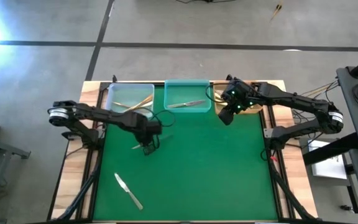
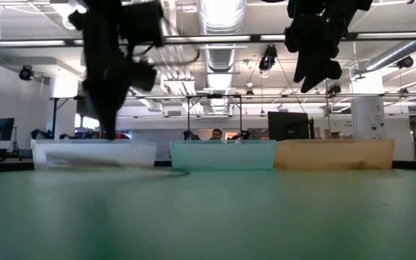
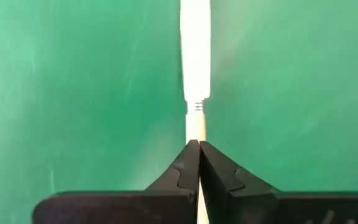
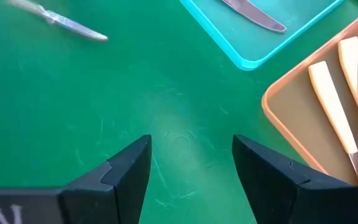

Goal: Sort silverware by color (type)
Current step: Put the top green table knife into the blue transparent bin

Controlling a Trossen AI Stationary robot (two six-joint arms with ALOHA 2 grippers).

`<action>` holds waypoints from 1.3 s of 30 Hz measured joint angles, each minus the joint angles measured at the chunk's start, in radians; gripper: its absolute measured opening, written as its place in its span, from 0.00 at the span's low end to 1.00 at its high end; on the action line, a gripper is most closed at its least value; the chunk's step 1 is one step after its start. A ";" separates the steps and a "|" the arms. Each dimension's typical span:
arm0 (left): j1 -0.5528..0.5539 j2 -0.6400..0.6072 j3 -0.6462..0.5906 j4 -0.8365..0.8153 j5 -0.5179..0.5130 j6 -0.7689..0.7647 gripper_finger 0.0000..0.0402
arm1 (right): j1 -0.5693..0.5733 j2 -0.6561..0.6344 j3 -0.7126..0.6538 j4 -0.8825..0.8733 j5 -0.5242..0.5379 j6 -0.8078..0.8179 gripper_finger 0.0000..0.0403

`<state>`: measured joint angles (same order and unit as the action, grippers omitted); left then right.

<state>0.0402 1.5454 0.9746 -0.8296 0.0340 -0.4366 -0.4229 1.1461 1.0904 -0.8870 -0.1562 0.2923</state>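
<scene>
A green mat (image 1: 191,168) covers the worktop (image 1: 73,180), whose bare wood shows along both sides. Three bins stand in a row along the far edge: a clear bin (image 1: 129,99) just behind the left claw (image 1: 149,148), a teal bin (image 1: 188,96) in the middle, between the two claws, and an amber bin (image 1: 219,96) beside the right claw (image 1: 227,116). In the room beyond, a person (image 2: 216,134) shows behind the teal bin.

Hidden between the left gripper's (image 3: 199,163) closed fingers: the near end of the pale knife (image 3: 195,56); far end cut off. Amber bin (image 1: 248,99) mostly covered by the right arm (image 1: 291,99) overhead.
</scene>
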 joint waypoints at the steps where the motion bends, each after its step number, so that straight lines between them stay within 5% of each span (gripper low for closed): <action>1: 0.000 -0.001 0.036 0.002 0.000 0.010 0.02 | 0.000 0.000 0.000 0.000 0.000 -0.001 0.53; 12: 0.035 0.033 0.325 -0.029 0.001 0.132 0.01 | 0.000 0.000 0.000 -0.017 0.000 -0.036 0.53; 17: 0.015 0.065 0.243 -0.192 0.028 0.088 0.00 | 0.000 0.000 0.000 -0.095 0.001 -0.065 0.53; 25: -0.041 0.060 0.046 -0.108 0.122 -0.054 0.00 | 0.000 0.000 0.000 -0.111 0.001 -0.078 0.53; 33: -0.090 0.058 0.040 -0.066 0.167 -0.105 0.01 | 0.000 0.000 0.000 -0.111 0.001 -0.088 0.53; 39: -0.099 0.079 0.030 -0.070 0.166 -0.186 0.11 | 0.000 0.000 0.000 -0.104 0.001 -0.093 0.53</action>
<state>-0.0589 1.6240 1.0050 -0.8998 0.2005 -0.6230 -0.4232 1.1462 1.0901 -0.9910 -0.1555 0.1992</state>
